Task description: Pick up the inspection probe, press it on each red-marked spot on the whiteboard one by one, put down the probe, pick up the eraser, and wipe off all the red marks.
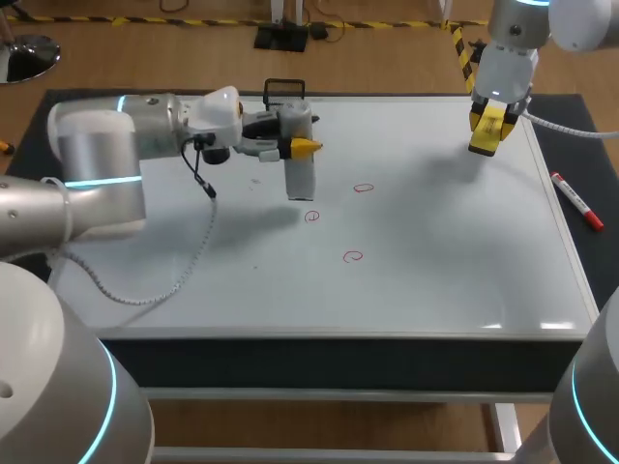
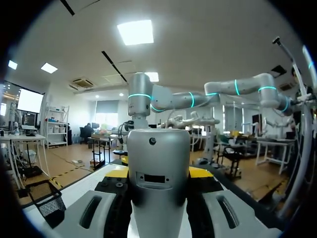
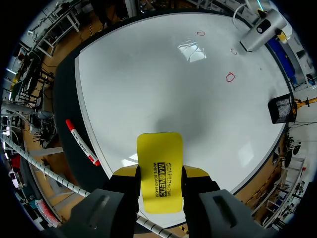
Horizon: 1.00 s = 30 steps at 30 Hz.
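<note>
My left gripper [image 1: 302, 146] lies sideways over the whiteboard [image 1: 435, 242], shut on the grey inspection probe [image 1: 301, 164], which hangs down from it. The probe's lower end is close to the middle one of three red marks [image 1: 311, 217]; I cannot tell whether it touches the board. The other marks [image 1: 364, 188] [image 1: 353, 256] lie to the right, one farther and one nearer. In the left wrist view the probe [image 2: 158, 173] fills the gap between the fingers. My right gripper [image 3: 159, 186] is shut on the yellow eraser [image 3: 159, 171], high over the board's far right part [image 1: 488, 130].
A red marker [image 1: 577, 201] lies on the dark mat right of the board, also visible beside the right gripper [image 3: 81, 143]. A black mesh basket [image 1: 283, 91] stands at the board's far edge, behind the probe.
</note>
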Tool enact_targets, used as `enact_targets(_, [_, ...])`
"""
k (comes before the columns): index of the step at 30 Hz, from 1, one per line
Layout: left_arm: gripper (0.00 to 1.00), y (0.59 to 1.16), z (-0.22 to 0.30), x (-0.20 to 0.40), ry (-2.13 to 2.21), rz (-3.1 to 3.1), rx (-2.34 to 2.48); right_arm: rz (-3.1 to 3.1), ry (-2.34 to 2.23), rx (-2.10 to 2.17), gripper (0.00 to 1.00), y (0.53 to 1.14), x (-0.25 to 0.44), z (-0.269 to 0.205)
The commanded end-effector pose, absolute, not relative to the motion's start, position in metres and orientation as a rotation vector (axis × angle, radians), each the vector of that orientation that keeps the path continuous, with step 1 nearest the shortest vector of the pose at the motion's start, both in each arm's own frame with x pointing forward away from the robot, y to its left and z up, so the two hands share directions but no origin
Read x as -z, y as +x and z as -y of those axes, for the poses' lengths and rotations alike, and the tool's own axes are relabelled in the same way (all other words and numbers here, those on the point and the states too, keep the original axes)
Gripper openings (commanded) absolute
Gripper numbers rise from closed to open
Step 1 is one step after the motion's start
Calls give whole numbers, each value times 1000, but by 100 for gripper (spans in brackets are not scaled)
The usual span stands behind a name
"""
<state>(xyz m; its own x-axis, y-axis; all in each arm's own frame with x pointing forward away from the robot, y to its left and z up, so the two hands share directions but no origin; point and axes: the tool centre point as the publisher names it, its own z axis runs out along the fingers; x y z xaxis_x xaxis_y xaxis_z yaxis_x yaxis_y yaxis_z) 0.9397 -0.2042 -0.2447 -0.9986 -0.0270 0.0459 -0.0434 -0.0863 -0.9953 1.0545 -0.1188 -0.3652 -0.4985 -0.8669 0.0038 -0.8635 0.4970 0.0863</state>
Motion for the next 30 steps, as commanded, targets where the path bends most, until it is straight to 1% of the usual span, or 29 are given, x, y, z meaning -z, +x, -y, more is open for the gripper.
enact_targets(1, [0,939,211,254,57,2087,-2303,2674,1551,111,0,1055,364,120])
enact_targets(16, [0,933,221,273,58,2058,-2284,2674,1551,111,0,1055,364,120])
enact_targets(30, [0,930,218,284,36,2053,-2288,2674,1551,111,0,1055,364,120])
